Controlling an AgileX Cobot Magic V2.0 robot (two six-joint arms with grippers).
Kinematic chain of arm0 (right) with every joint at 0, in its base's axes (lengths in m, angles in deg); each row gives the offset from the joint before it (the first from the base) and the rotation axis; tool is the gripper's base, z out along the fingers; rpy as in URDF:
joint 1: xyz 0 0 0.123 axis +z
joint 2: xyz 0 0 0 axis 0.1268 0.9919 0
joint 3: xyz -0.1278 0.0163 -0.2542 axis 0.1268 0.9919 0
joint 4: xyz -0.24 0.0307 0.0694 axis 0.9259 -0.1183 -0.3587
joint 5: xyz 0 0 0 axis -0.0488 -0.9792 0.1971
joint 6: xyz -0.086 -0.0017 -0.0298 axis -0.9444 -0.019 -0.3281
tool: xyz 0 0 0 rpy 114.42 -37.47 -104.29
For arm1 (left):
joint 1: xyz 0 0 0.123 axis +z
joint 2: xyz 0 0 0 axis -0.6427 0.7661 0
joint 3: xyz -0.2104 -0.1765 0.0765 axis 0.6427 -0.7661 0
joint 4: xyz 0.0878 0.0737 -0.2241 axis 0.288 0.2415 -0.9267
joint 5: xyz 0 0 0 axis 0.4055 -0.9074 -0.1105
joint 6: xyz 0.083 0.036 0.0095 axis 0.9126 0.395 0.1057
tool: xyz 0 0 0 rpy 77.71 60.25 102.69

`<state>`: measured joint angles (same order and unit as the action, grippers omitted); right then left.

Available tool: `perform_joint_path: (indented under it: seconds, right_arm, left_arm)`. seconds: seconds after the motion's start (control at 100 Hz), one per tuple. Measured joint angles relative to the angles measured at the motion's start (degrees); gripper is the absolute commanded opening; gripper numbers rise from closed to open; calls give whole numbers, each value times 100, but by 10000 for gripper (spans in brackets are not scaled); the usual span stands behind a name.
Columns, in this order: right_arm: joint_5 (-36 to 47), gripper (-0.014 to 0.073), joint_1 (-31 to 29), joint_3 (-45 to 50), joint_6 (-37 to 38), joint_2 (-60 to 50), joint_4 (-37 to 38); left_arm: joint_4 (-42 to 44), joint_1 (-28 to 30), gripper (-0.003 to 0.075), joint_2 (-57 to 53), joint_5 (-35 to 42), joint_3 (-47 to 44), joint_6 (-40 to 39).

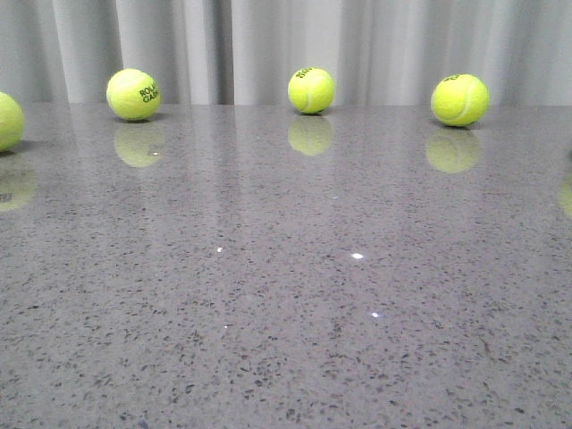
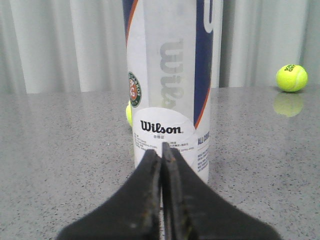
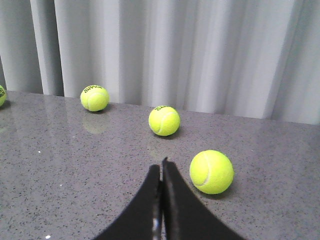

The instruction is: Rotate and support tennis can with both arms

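On the grey speckled surface [image 1: 286, 313], seen from the front, lie four yellow-green tennis balls along the far edge before a pale pleated curtain [image 1: 268, 45]: one cut off at the left border [image 1: 7, 121], one with dark lettering [image 1: 133, 94], one near the middle [image 1: 311, 90] and one toward the right [image 1: 459, 99]. Each throws a soft reflection on the polished stone. Neither arm nor the tennis can shows in this view.

In the left wrist view the tennis can [image 2: 170, 85] stands upright on the surface, directly ahead of the left gripper [image 2: 161, 150]. Its wall is white with a navy band, a thin orange stripe, a round green emblem and the word "Wilson" printed in a white patch low down; its top runs out of the picture. The left jaws are pressed together, tip to tip, holding nothing. Whether the tips touch the can or stop just short of it is hard to judge from this angle. Part of a ball [image 2: 129, 114] peeks out from behind the can, and another ball [image 2: 291, 78] lies well apart by the curtain.

In the right wrist view the right gripper [image 3: 161, 167] also has its jaws closed on nothing. One ball [image 3: 211, 171] lies just beside the tips, a second [image 3: 164, 120] farther off, a third [image 3: 94, 98] near the curtain, and a sliver of a fourth [image 3: 1, 95] at the border.
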<state>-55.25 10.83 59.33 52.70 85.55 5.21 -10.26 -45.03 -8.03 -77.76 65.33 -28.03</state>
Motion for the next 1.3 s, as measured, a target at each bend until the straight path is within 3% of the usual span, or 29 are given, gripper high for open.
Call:
perform_joint_path:
  seconds: [1.3]
  right_arm:
    - [0,-68,0,0,0,0,0]
  left_arm:
    - [140,0,-21,0,31,0,-25]
